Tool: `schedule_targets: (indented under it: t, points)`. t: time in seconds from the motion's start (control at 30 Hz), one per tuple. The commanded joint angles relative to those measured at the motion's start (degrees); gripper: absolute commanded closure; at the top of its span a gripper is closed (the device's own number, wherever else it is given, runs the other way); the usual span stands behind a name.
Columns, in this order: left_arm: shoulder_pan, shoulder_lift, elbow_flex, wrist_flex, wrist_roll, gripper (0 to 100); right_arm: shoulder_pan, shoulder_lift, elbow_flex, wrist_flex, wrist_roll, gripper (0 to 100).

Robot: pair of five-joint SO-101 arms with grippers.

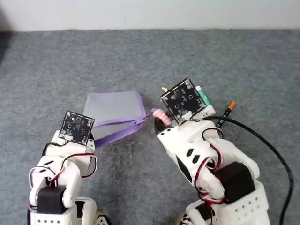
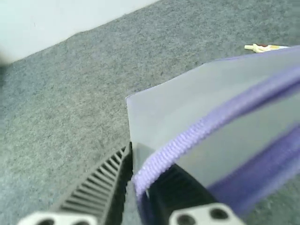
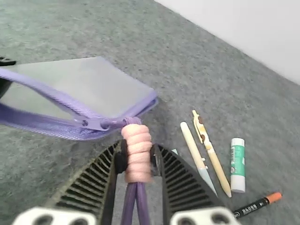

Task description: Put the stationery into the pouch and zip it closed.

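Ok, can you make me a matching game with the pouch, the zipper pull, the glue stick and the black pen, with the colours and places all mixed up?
Things:
1. pouch
2. zipper pull
3. glue stick
4. black pen

Clues:
A. green and white
B. pink, pinched in the right gripper
C. orange tip
D. purple edge, held by the left gripper

Pairs: 1-D, 2-B, 3-A, 4-C.

Pouch (image 1: 115, 110) held above table (image 1: 140, 56), between my grippers. My left gripper (image 2: 136, 187) on its left end, my right gripper (image 3: 136, 164) on pull cord (image 3: 137, 152) at its right end. Pens (image 3: 197, 152), glue stick (image 3: 237, 164), marker (image 3: 258, 205) right of pouch.
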Motion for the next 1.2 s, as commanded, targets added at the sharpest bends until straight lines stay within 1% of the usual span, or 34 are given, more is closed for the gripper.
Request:
schedule_targets:
  t: [0.0,0.1,0.17,0.27,0.3,0.37,0.47,0.6,0.73,0.8,0.97,1.07,1.17]
  points:
    - [-0.44,0.18,-3.12,2.64,-0.88,99,2.51,-1.27,-0.35,-0.31,-0.79,99.1]
    - [-0.26,0.18,-3.21,3.43,-0.7,99,2.15,-1.27,-0.44,0.22,-1.14,96.7]
    - [-0.18,0.18,-3.21,3.78,-0.62,99,0.75,-1.36,-0.79,0.75,-2.99,90.5]
    - [-0.18,0.26,-3.12,3.78,-0.62,99,-2.07,-1.36,-2.81,5.14,-7.47,80.0]
    - [-0.18,0.26,-3.12,3.78,-0.62,99,-2.95,-1.36,-3.43,6.73,-8.97,78.6]
    - [-0.26,0.26,-2.95,3.78,-0.62,99,-3.3,-1.36,-5.63,10.51,-11.96,79.6]
    - [-0.53,0.26,-2.77,3.78,-0.62,99,1.1,-1.36,-8.18,13.93,-14.68,82.4]
    - [-0.62,0.26,-3.21,5.01,-0.53,99,11.03,-0.13,-7.56,14.02,-14.86,82.9]
    - [-0.62,0.26,-4.18,6.51,-0.53,99,16.84,5.58,-2.55,11.74,-10.73,82.9]
    - [-0.62,0.26,-5.41,7.74,-0.53,99,18.15,10.24,-2.2,11.65,-8.97,83.1]
    - [-0.62,0.26,-9.27,13.19,-0.53,99,18.24,22.9,-2.29,11.38,-5.01,83.1]
    - [-0.62,0.26,-10.07,16.35,-0.53,99,17.54,28.35,-2.37,7.69,-2.55,83.0]
    - [-0.62,0.35,-10.77,18.55,-0.53,99,15.08,31.96,-2.37,4.0,0.26,83.0]
